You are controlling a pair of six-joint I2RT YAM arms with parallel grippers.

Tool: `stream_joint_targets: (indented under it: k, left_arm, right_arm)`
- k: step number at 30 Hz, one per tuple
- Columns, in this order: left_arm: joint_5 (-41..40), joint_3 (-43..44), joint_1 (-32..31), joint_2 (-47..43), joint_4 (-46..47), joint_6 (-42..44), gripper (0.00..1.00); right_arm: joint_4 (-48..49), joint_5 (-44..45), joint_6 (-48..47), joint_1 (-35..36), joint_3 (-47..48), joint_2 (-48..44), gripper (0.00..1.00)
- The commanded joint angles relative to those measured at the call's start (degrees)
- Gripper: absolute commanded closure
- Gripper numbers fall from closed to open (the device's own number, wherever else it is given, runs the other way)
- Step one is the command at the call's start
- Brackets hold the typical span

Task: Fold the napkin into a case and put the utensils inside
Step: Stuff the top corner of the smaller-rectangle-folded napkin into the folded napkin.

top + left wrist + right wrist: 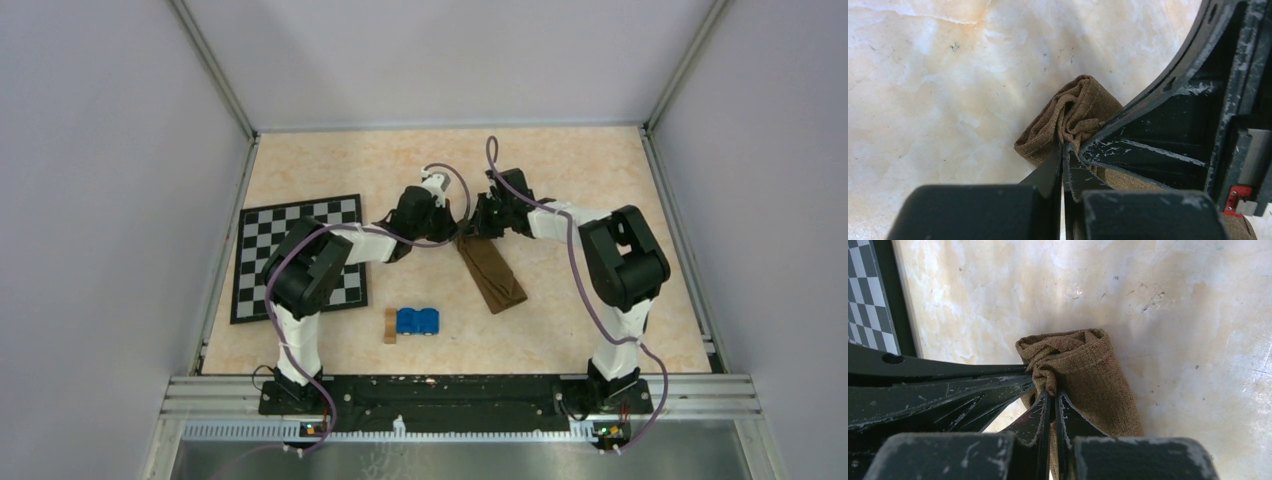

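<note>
One long narrow dark brown cloth case [492, 273] is lying mid-table; the left gripper [1064, 146] and right gripper [1050, 390] are both pinching its far end. One checkered mat [300, 255] is lying left, one blue toy car [418, 321] near.

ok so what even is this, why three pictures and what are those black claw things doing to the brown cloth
It is a robot with two arms bolted to a table edge. The wide picture looks down from above; the other two come from cameras on each wrist. The black claws are the left gripper and right gripper, both shut on the far end of the napkin, a brown cloth already folded into a long strip. Also on the table: a checkered mat, a blue object and a small wooden block. I cannot make out any utensils.
</note>
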Motion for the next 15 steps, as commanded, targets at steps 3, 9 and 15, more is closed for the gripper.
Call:
stream_joint_targets:
  k: [3,9,15]
  left_arm:
    - [3.3,-2.1,-1.5,-4.3,7.8,-0.8,1.00]
    - [-1.8,-2.6,0.4,-3.8,4.3,-4.5,1.00]
    - [0.1,-2.0,0.3,-5.7,5.6,-2.2,1.00]
  right_arm:
    - [5.4,-0.5,4.5,0.8,2.2,4.6,1.00]
    - [7.3,-3.9,2.7,0.9,-0.9,2.6,1.00]
    - [6.3,-5.4,1.2,1.4,-2.1,1.3,1.00]
